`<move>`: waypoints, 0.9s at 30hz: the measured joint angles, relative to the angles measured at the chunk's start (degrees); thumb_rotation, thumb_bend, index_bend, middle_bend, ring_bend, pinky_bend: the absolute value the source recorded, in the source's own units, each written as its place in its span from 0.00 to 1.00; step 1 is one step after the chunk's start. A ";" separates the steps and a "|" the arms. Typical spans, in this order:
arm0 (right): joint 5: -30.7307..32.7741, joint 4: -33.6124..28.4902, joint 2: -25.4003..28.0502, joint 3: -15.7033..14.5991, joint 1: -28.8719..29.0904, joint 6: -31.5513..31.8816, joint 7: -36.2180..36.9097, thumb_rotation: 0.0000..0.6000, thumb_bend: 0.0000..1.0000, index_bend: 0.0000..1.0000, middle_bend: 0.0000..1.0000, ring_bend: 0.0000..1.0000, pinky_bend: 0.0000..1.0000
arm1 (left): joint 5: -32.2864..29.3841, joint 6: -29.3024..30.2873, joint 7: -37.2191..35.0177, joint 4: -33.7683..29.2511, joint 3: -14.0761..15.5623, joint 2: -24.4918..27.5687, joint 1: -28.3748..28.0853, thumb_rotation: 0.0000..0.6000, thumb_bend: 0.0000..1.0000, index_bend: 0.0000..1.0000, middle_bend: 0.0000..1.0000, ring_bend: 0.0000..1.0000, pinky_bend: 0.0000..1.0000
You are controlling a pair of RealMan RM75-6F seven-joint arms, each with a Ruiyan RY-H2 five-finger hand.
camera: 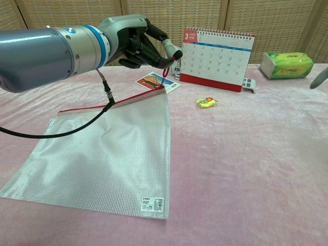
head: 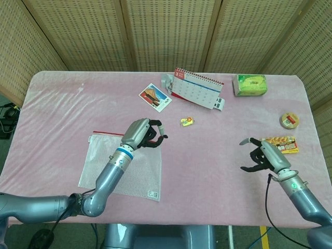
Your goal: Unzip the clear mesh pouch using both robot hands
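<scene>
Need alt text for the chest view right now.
The left robot hand pinches the red zipper pull and lifts one corner of the clear mesh pouch off the pink table. Behind stand a desk calendar, a postcard and a green packet.

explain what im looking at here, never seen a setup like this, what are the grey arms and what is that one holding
These are two pictures of one moment, taken by the robot's own cameras: one from its head looking down on the table, one from its chest looking across it.

The grey tubes are its two arms, each ending in a robot hand with fingers. The left robot hand pinches the red zip pull of a clear mesh pouch and lifts that corner, while the rest of the pouch lies on the pink tablecloth. The right robot hand hovers with its fingers spread, holding nothing.

Also on the table: a desk calendar, a picture card, a small yellow wrapped item, a green packet, a round tin and a flat snack pack.
</scene>
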 measured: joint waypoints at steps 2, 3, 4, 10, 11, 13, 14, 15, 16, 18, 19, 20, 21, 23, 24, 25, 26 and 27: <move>2.50 -0.90 0.20 0.84 2.99 -5.25 2.49 1.00 0.00 0.36 0.99 1.00 1.00 | -1.08 0.08 -0.21 -0.25 -0.47 -0.24 -0.61 1.00 0.81 0.82 1.00 0.97 1.00; 3.68 -1.27 0.26 1.22 4.28 -7.06 3.45 1.00 0.00 0.36 0.99 1.00 1.00 | -1.52 0.10 -0.29 -0.35 -0.67 -0.32 -0.86 1.00 0.81 0.82 1.00 0.97 1.00; 5.20 -1.73 0.25 1.72 5.86 -8.81 4.61 1.00 0.00 0.36 0.99 1.00 1.00 | -1.94 0.07 -0.38 -0.46 -0.87 -0.37 -1.11 1.00 0.81 0.82 1.00 0.97 1.00; 12.11 -2.51 -2.56 3.12 10.90 -11.38 4.58 1.00 0.00 0.37 0.99 1.00 1.00 | -4.03 0.22 -0.35 -0.68 -2.35 -1.27 -3.89 1.00 0.81 0.82 1.00 0.97 1.00; 13.27 -2.60 -3.01 3.19 11.37 -11.46 4.32 1.00 0.00 0.37 0.99 1.00 1.00 | -4.27 0.41 -0.61 -0.53 -2.70 -1.76 -4.30 1.00 0.81 0.82 1.00 0.97 1.00; 16.15 -2.90 -4.03 3.35 12.58 -11.58 3.72 1.00 0.00 0.37 0.99 1.00 1.00 | -4.75 0.54 -1.34 -0.07 -3.29 -2.56 -4.88 1.00 0.81 0.82 1.00 0.97 1.00; 17.42 -3.01 -4.51 3.39 13.15 -11.56 3.38 1.00 0.00 0.38 0.99 1.00 1.00 | -5.11 0.56 -1.74 0.30 -3.64 -3.07 -5.27 1.00 0.81 0.82 1.00 0.97 1.00; 18.67 -3.07 -5.02 3.38 13.75 -11.46 2.92 1.00 0.00 0.38 0.99 1.00 1.00 | -5.59 0.61 -2.20 0.86 -4.08 -3.79 -5.87 1.00 0.81 0.82 1.00 0.97 1.00; 20.30 -3.10 -5.70 3.32 14.54 -11.17 2.13 1.00 0.00 0.38 0.99 1.00 1.00 | -5.89 0.68 -2.48 1.27 -4.37 -4.29 -6.31 1.00 0.81 0.82 1.00 0.97 1.00; 22.59 -3.10 -6.65 3.20 15.58 -10.53 0.99 1.00 0.00 0.39 0.99 1.00 1.00 | -6.27 0.96 -2.90 1.96 -4.76 -5.23 -7.16 1.00 0.81 0.82 1.00 0.97 1.00; 24.10 -3.10 -7.23 3.13 16.16 -10.02 0.42 1.00 0.00 0.40 0.99 1.00 1.00 | -6.32 1.06 -2.98 2.09 -4.83 -5.51 -7.45 1.00 0.81 0.82 1.00 0.97 1.00; 25.24 -3.08 -7.67 3.07 16.59 -9.59 -0.02 1.00 0.00 0.41 0.99 1.00 1.00 | -6.29 1.18 -3.09 2.17 -4.91 -5.79 -7.73 1.00 0.81 0.82 1.00 0.97 1.00; 26.42 -3.05 -8.15 3.00 17.02 -9.09 -0.48 1.00 0.00 0.41 0.99 1.00 1.00 | -6.23 1.30 -3.29 2.19 -5.06 -6.16 -8.11 1.00 0.81 0.82 1.00 0.97 1.00; 29.26 -2.99 -9.25 2.75 18.06 -7.81 -1.76 1.00 0.00 0.41 0.99 1.00 1.00 | -6.09 1.63 -3.43 2.24 -5.18 -6.53 -8.53 1.00 0.81 0.82 1.00 0.97 1.00; 30.50 -3.00 -9.68 2.63 18.52 -7.27 -2.35 1.00 0.00 0.41 0.99 1.00 1.00 | -6.00 1.89 -3.42 2.31 -5.17 -6.72 -8.74 1.00 0.81 0.82 1.00 0.97 1.00; 32.10 -3.03 -10.20 2.45 19.12 -6.59 -3.17 1.00 0.00 0.41 0.99 1.00 1.00 | -5.97 2.05 -3.40 2.35 -5.14 -6.85 -8.88 1.00 0.81 0.82 1.00 0.97 1.00; 33.23 -3.07 -10.57 2.32 19.56 -6.09 -3.78 1.00 0.00 0.41 0.99 1.00 1.00 | -5.97 2.16 -3.39 2.36 -5.10 -6.95 -8.98 1.00 0.81 0.82 1.00 0.97 1.00; 34.27 -3.12 -10.90 2.19 19.99 -5.61 -4.39 1.00 0.00 0.42 0.99 1.00 1.00 | -6.01 2.24 -3.42 2.36 -5.07 -7.03 -9.05 1.00 0.81 0.82 1.00 0.97 1.00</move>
